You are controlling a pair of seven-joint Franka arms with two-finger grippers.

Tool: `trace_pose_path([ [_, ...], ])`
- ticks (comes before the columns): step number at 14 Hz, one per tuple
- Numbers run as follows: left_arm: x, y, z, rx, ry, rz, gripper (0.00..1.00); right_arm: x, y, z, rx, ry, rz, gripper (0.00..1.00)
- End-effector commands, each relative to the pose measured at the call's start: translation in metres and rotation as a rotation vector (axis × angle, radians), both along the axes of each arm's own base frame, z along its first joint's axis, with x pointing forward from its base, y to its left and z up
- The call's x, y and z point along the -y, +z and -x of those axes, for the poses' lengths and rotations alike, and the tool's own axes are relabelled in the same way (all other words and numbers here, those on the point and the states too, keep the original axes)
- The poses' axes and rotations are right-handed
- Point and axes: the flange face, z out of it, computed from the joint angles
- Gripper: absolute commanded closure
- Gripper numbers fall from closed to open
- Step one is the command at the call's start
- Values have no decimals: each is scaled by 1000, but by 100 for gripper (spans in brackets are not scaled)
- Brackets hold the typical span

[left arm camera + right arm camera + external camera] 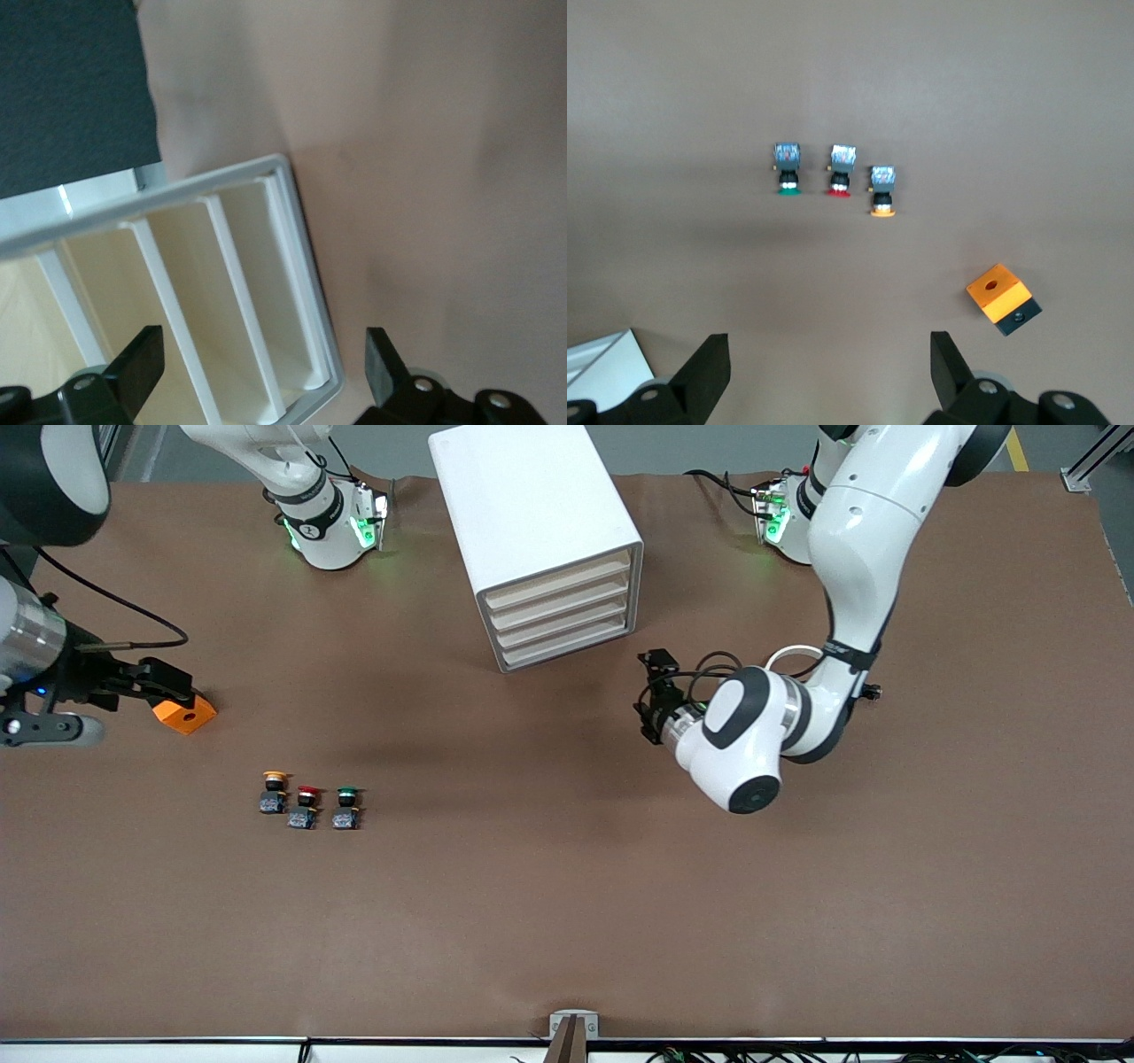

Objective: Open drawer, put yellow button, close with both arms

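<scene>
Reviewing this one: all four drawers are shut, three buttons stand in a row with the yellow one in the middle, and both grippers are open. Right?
Not quite. In the front view the red button stands in the middle; the yellow button is at the row's end toward the right arm, the green button at the other end. The rest holds: the drawer and the three below are shut, left gripper and right gripper open.
</scene>
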Motion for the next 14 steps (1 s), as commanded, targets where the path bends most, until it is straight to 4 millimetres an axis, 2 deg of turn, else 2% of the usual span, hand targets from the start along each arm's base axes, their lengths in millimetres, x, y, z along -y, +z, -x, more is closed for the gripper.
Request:
trace_pose_path([
  [1, 24, -7, 13, -78, 42, -31, 0, -13, -31, 10, -68, 29, 9, 0],
  [3, 34, -13, 26, -137, 61, -48, 1, -17, -62, 20, -144, 38, 15, 0],
  [5, 39, -15, 34, -203, 84, -45, 10, -27, -82, 26, -182, 59, 21, 0],
  [6, 48, -14, 44, -234, 78, -59, 11, -24, -91, 25, -189, 53, 21, 0],
  [8, 59, -10, 55, -286, 80, -85, 24, -15, -107, 19, -197, 37, 19, 0],
  [11, 66, 1, 59, -347, 102, -68, 26, 12, -117, 14, -208, -10, 14, 0],
  [13, 74, 5, 63, -375, 120, -55, 40, 24, -133, 3, -196, -35, -2, 0],
  [14, 82, 6, 70, -382, 112, -61, 40, 24, -134, 0, -186, -33, -3, 0],
])
